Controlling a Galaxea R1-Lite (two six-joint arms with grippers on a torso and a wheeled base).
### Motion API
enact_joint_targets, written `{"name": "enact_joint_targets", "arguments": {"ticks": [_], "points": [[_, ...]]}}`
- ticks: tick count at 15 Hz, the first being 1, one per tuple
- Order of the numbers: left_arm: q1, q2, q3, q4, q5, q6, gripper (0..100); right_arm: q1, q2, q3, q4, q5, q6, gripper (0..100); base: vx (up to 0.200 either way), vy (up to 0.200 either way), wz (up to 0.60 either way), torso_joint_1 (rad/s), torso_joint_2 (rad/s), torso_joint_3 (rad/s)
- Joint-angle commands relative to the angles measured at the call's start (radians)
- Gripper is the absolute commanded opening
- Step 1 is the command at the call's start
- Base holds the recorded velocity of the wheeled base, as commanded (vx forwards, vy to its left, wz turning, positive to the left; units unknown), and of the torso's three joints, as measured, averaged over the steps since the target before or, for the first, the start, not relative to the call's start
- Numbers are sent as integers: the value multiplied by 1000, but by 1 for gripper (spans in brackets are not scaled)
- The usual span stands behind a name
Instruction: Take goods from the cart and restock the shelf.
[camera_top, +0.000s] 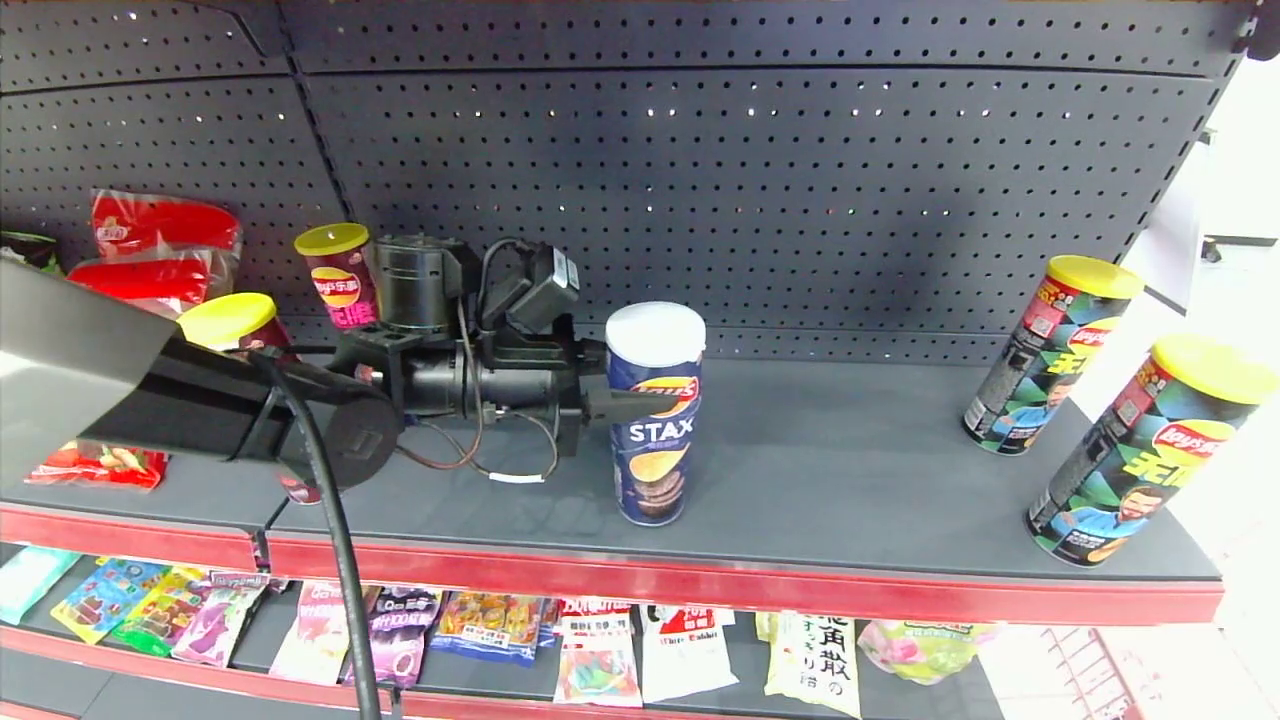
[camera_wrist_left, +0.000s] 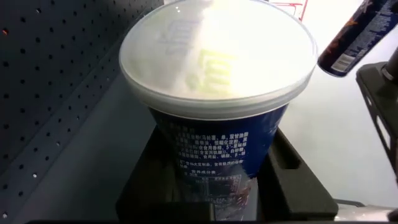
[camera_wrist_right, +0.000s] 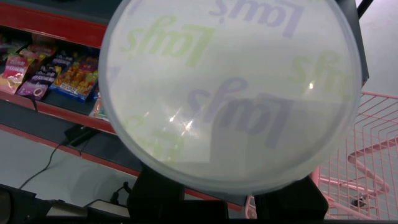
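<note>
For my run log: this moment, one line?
left gripper shut on blue white-lidded chip can on dark shelf | right gripper holding another pale-lidded can

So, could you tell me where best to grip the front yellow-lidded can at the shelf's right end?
Probably mid-body, jaws across the round wall, coming from the open front of the shelf: the yellow-lidded can stands on its base near the edge, sides free.

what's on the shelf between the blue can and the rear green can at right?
Nothing: head view shows bare shelf from blue can to rear green can.
</note>
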Motion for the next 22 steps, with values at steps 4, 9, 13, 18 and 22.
{"name": "enact_joint_targets", "arguments": {"ticks": [4, 9, 13, 18, 22], "points": [[-34, 27, -21, 1, -15, -21, 0, 1, 2, 0, 0, 0, -2, 0, 0, 0, 0, 0, 0, 0], [-28, 24, 19, -5, -32, -16, 0, 1, 2, 0, 0, 0, -2, 0, 0, 0, 0, 0, 0, 0], [-27, 22, 28, -5, -35, -16, 0, 1, 2, 0, 0, 0, -2, 0, 0, 0, 0, 0, 0, 0], [-27, 21, 31, -5, -37, -12, 0, 1, 2, 0, 0, 0, -2, 0, 0, 0, 0, 0, 0, 0], [-25, 7, 47, -14, -37, -18, 100, 1, 2, 0, 0, 0, -2, 0, 0, 0, 0, 0, 0, 0]]}}
